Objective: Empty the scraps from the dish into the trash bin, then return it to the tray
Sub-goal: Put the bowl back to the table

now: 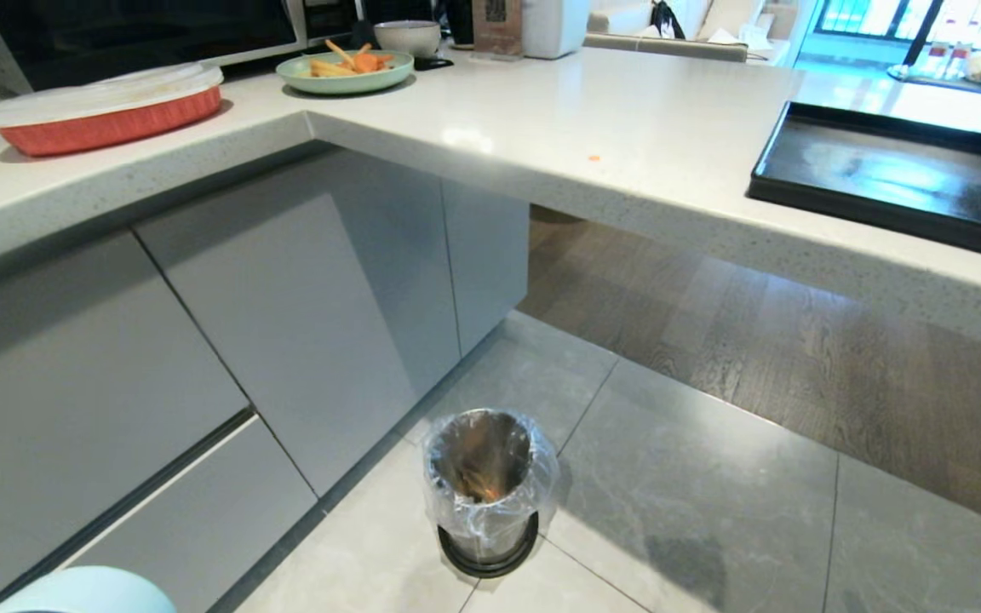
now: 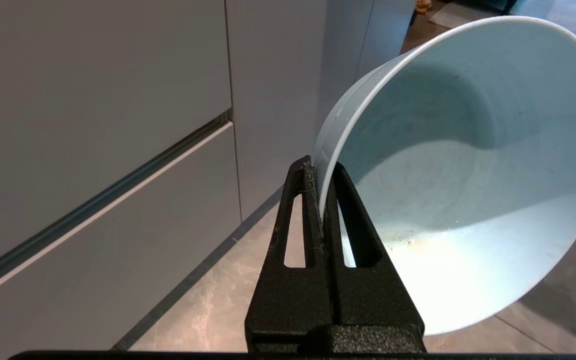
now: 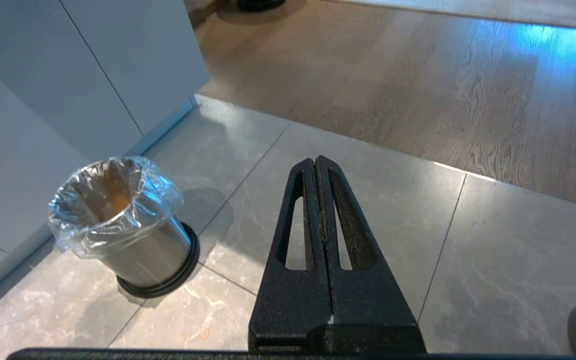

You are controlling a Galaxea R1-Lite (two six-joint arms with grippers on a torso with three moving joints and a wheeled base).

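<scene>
Left gripper (image 2: 324, 172) clamps the emptied dish (image 2: 468, 165) by its rim, so lift it level toward the tray (image 1: 891, 174) up on the counter, right gripper (image 3: 316, 167) pinched shut on nothing.

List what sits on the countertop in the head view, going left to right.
Red baking dish with a white lid → pale green plate of orange and yellow pieces → grey bowl → small orange crumb → black tray.

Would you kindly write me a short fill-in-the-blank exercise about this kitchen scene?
1. The left gripper is shut on the rim of the ____.
2. The trash bin stands on the ____.
3. The black tray on the counter holds ____.
4. The right gripper's jaws are ____.

Missing words: dish; floor; nothing; shut
</scene>
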